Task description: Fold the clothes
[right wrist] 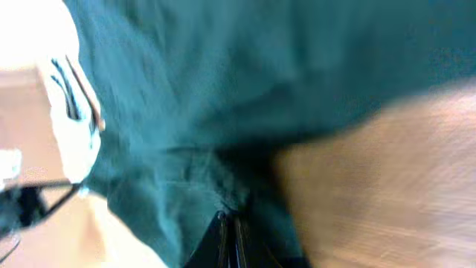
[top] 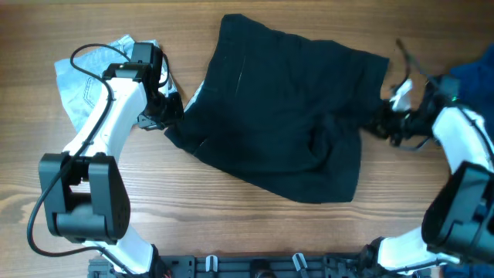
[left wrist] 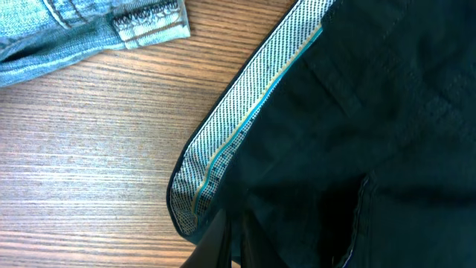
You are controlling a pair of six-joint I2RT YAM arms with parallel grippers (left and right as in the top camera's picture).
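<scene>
**Black shorts clamped at the right edge**

Black shorts lie spread on the wooden desk, covering its middle and reaching close to the far edge. The fabric is not flat: creases and a raised fold run through the part nearest the front edge.

1. Left gripper: positioned at the left edge of the shorts. In the left wrist view its fingers stand together over the dark fabric, just below the turned-out waistband lining, which is pale, dotted, and carries a thin teal stripe. State: closed and not holding the shorts.

2. Right gripper: positioned at the right edge of the shorts, where the fabric is drawn to a point toward it. The right wrist view is blurred, but its fingers appear pressed together with bunched fabric at their tips. State: closed and clamped on the shorts.

3. Other items: a light-blue denim garment lies toward the far left corner of the desk, beside the left arm and apart from the shorts. A royal-blue cloth lies at the right edge, behind the right arm.
</scene>
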